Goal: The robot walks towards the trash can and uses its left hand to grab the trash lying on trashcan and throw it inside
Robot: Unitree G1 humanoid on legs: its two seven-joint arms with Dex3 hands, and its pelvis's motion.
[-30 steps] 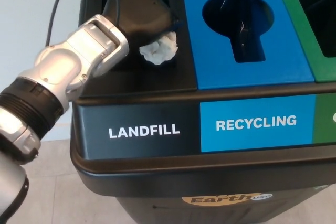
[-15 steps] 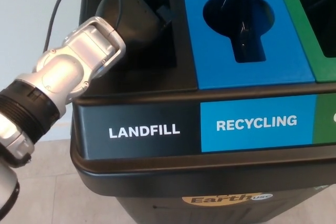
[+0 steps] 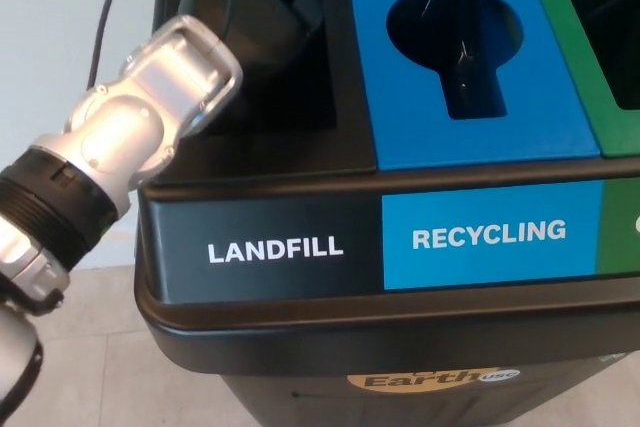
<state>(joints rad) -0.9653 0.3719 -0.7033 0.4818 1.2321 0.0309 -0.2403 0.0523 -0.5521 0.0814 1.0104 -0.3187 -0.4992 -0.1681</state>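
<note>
Black plastic frames the landfill opening (image 3: 290, 87) of a three-stream trash can (image 3: 300, 317), where the robot's left hand (image 3: 245, 22) hangs over the dark hole on its silver wrist (image 3: 165, 87). No trash shows anywhere: the flat ledge (image 3: 270, 152) in front of the opening is bare, and nothing pale can be seen at the hand. Judged from this, the throw looks done or all but done, the trash most likely down inside the bin, though the drop itself cannot be confirmed from this picture. What would be left is to lift the arm clear of the opening.

Much is hard to read. The hand is black against a black cavity, so whether its fingers are spread or curled cannot be told, nor whether anything small is caught behind it. The inside of the landfill compartment is pure shadow and gives nothing away. A thin cable (image 3: 105, 17) loops from the wrist up out of the top edge. The robot's right hand is out of view. To the right, the blue recycling panel (image 3: 470, 67) with its keyhole slot is plain, while the green section (image 3: 600, 47) beyond is cut off by the frame, unlike the yellow sticker (image 3: 430, 380) low on the can's front.
</note>
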